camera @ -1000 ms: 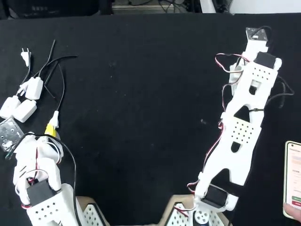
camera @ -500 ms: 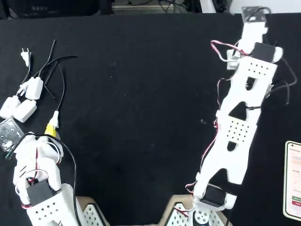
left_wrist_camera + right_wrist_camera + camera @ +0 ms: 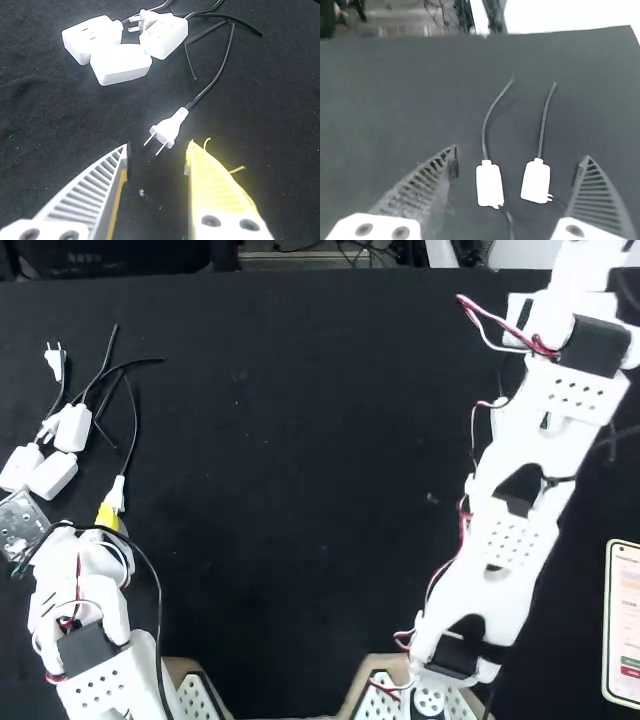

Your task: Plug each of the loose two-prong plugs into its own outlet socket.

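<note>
A loose white two-prong plug (image 3: 165, 132) on a black cord lies on the black table just beyond the tips of my left gripper (image 3: 159, 147), which stands open around its prongs without touching it. In the high view that plug (image 3: 118, 488) lies at the left, in front of the left gripper (image 3: 110, 515). Three white outlet sockets (image 3: 120, 64) cluster farther on, with another plug (image 3: 137, 20) lying against one of them. A further plug (image 3: 52, 358) lies at the far left. My right gripper (image 3: 520, 155) hangs open above two white corded pieces (image 3: 489, 184).
Black cords (image 3: 128, 410) trail from the socket cluster (image 3: 52, 465) across the left side of the table. The right arm (image 3: 520, 510) stretches along the right side to the far edge. A phone (image 3: 625, 620) lies at the right edge. A metal bracket (image 3: 18, 525) is mounted on the left arm.
The right arm has risen and stretched farther toward the table's far edge, its gripper passing out of the top of the high view. The left arm has kept still.
</note>
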You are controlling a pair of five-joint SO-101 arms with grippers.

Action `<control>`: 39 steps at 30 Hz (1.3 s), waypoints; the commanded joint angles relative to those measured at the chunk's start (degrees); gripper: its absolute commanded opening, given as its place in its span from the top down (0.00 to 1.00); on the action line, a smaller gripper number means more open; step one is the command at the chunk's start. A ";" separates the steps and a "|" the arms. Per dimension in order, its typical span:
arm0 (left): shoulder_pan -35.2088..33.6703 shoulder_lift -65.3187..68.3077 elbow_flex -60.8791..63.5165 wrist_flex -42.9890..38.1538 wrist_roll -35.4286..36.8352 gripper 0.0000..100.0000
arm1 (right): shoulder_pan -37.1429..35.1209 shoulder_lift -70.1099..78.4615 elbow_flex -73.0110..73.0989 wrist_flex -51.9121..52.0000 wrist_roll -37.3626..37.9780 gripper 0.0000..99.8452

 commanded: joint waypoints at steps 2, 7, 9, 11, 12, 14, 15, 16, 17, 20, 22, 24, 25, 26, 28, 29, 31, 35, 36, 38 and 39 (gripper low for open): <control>-0.66 -0.26 -1.45 -0.97 0.53 0.81 | -4.40 -14.90 13.85 1.93 -1.23 0.65; -0.66 -0.26 -1.45 -0.97 0.53 0.81 | -8.26 -27.30 33.01 1.58 -1.32 0.65; -0.66 -0.26 -1.45 -0.97 0.53 0.81 | -9.85 -31.16 39.34 1.23 -1.05 0.65; -0.66 -0.26 -1.45 -0.97 0.53 0.81 | -11.96 -34.77 44.79 1.41 -1.14 0.65; -0.66 -0.26 -1.45 -0.97 0.53 0.81 | -13.19 -36.62 47.60 1.41 -1.32 0.65; -0.66 -0.26 -1.45 -0.97 0.53 0.81 | -15.82 -40.40 53.76 1.05 -1.32 0.65; -0.66 -0.26 -1.45 -0.97 0.53 0.81 | -17.14 -41.98 56.92 0.88 -1.32 0.65; -0.66 -0.26 -1.45 -0.97 0.53 0.81 | -18.73 -43.47 60.26 0.09 -1.32 0.65; -0.66 -0.26 -1.45 -0.97 0.53 0.81 | -20.04 -44.88 63.87 -0.97 -1.23 0.65; -0.66 -0.26 -1.36 -0.97 0.53 0.81 | -23.82 -48.75 75.47 -6.59 -0.97 0.65; -0.66 -0.26 -1.36 -0.97 0.53 0.81 | -26.29 -51.74 83.91 -11.34 -0.88 0.65; -0.66 -0.26 -1.36 -0.97 0.53 0.81 | -28.92 -55.08 93.05 -16.53 -0.88 0.65; -0.66 -0.26 -1.36 -0.97 0.53 0.81 | -30.42 -56.84 97.98 -19.08 -0.88 0.65; -0.66 -0.26 -1.36 -0.97 0.53 0.81 | -32.18 -58.59 102.90 -21.63 -1.23 0.65; -0.66 -0.26 -1.36 -0.97 0.53 0.81 | -36.22 -61.93 112.48 -27.08 -1.41 0.66; -0.66 -0.26 -1.36 -1.05 0.53 0.81 | -37.98 -63.25 117.23 -30.51 -1.67 0.68; -0.66 -0.26 -1.36 -1.05 0.53 0.81 | -40.44 -65.54 126.29 -39.91 -4.92 0.75; -0.57 -0.26 -0.66 -1.32 0.53 0.81 | -41.93 -67.12 140.35 -58.20 -10.02 0.86; -0.57 -0.26 -0.66 -1.32 0.53 0.81 | -42.37 -67.12 141.93 -59.60 -9.76 0.87; -0.57 -0.26 -0.75 -1.32 0.53 0.81 | -43.60 -66.68 144.13 -61.36 -10.73 0.86; -0.57 -0.26 -0.84 -1.32 0.44 0.81 | -44.57 -66.68 145.71 -62.59 -11.25 0.86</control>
